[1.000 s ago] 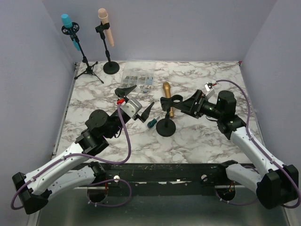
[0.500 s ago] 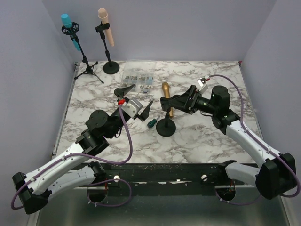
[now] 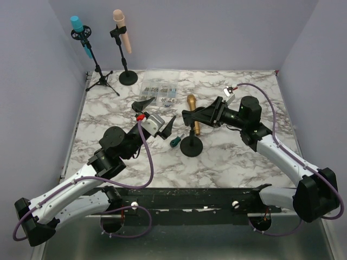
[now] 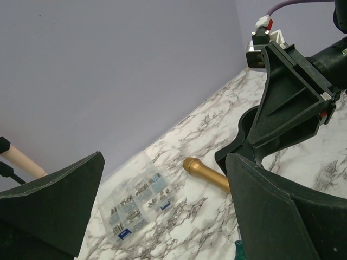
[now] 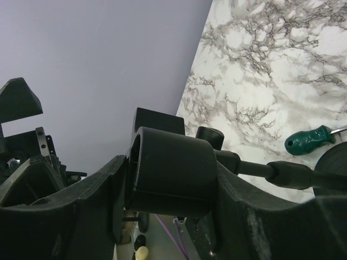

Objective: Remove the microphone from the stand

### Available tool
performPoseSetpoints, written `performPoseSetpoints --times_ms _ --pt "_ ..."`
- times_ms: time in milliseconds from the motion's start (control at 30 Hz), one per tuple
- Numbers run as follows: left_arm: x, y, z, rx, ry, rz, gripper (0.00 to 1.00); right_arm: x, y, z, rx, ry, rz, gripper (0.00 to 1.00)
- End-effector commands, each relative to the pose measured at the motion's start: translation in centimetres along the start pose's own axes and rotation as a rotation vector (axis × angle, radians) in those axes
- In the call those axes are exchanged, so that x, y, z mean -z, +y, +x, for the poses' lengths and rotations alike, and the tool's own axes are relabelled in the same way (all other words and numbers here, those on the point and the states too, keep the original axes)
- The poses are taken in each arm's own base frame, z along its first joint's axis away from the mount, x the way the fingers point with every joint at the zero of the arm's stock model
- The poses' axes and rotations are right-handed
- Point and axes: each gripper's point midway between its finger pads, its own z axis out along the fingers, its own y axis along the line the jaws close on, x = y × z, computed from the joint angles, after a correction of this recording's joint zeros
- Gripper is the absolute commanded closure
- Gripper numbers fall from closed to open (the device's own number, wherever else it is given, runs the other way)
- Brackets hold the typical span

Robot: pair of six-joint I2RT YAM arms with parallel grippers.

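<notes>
Up close, the right wrist view shows us what the overhead camera leaves cramped: the right end effector [image 5: 172, 181] has a finger pressed against each side of the black clip [image 5: 162, 162] of the stand [image 5: 293, 174], gripping it, above a green screwdriver [image 5: 309, 140] on the marble worktop [image 5: 260, 70]. From the left wrist we see the left end effector [image 4: 162, 216] spread wide and holding nothing, framing the gold microphone [image 4: 205, 174] lying flat near a clear parts box [image 4: 138, 200]. Overhead, we find the microphone out of the clip, just behind the stand, beside and below the right end effector's tips, apart from the left one.
</notes>
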Motion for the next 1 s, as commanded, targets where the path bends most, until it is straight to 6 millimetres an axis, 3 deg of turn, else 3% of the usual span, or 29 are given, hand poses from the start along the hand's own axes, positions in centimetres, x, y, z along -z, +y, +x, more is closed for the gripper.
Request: performPoseSetpoints --times_ms 0,400,700,867,967 --pt "0.0 0.3 0.2 -0.009 -0.003 -0.024 0.02 -0.2 -4.4 2.1 -0.053 0.039 0.115 0.46" --pt "-0.2 0.1 0.4 -0.006 0.002 -0.016 0.01 1.5 -12.3 7.7 -0.134 0.116 0.295 0.52" --pt "-0.3 0.0 0.6 -0.009 0.011 -0.017 0.02 1.4 -10.4 7.4 -0.124 0.134 0.239 0.64" --pt "-0.2 0.1 0.5 -0.008 0.007 -0.018 0.02 2.7 -9.5 9.0 -0.1 0.246 0.245 0.77" --pt "-0.2 0.1 0.3 -0.005 0.004 -0.019 0.02 3.6 -7.8 9.7 -0.104 0.299 0.202 0.85"
